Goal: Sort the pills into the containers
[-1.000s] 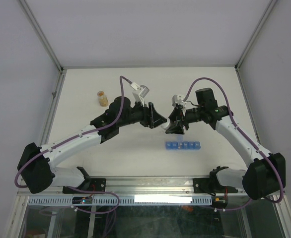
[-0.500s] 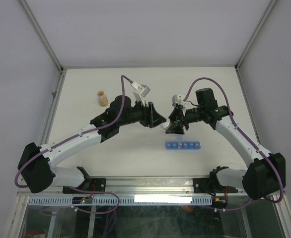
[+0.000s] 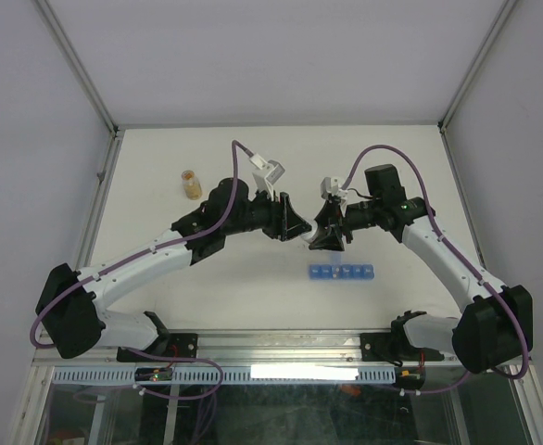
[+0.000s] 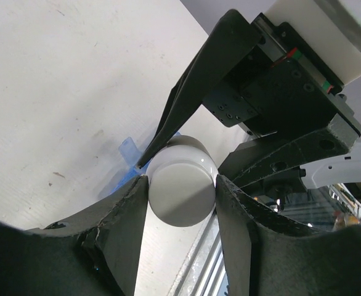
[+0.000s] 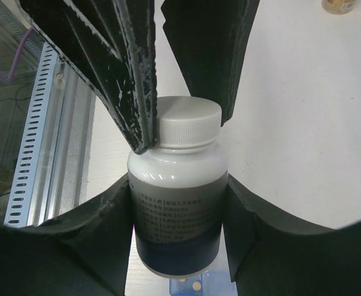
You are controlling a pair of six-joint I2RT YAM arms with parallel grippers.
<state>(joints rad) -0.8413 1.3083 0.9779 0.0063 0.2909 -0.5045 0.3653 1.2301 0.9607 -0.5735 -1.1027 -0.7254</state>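
Little shift: left hand [image 3: 296,225] perhaps rightward.

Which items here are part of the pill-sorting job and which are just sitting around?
In the job: blue pill organizer; white bottle, gripped by left tool at the cap and right tool at the body.
Lying about: small clear bottle with tan contents, at far left.

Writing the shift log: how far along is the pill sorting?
Done: unclear; contents of the blue organizer strip are too small to judge. In hand: the right gripper holds the white bottle while the left gripper clamps its cap, not yet off. Left: open it, fill compartments.
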